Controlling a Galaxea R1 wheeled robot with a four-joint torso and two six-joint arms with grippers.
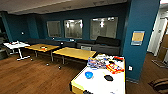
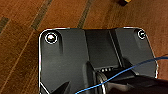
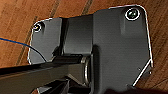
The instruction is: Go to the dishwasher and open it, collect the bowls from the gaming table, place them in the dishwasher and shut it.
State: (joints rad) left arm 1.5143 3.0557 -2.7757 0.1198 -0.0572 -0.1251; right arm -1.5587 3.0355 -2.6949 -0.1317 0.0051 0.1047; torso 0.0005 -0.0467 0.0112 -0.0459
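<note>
The gaming table (image 1: 80, 83), white-topped with yellow edging, stands close in front of me at the lower right of the head view. A small bright-blue bowl (image 1: 88, 74) sits on its near left part. Beside the bowl lies a small dark round object (image 1: 108, 77). Colourful board-game boxes (image 1: 105, 62) cover the table's far end. The dishwasher is out of view. Both wrist views look down at the wooden floor (image 2: 22, 22) past my own dark plate.
Two wooden-topped tables (image 1: 73, 53) stand in the middle of the room, with a white table (image 1: 15, 45) at the far left. A dark sofa (image 1: 105, 45) runs along the blue back wall. A blue pillar (image 1: 140, 37) rises right of the gaming table.
</note>
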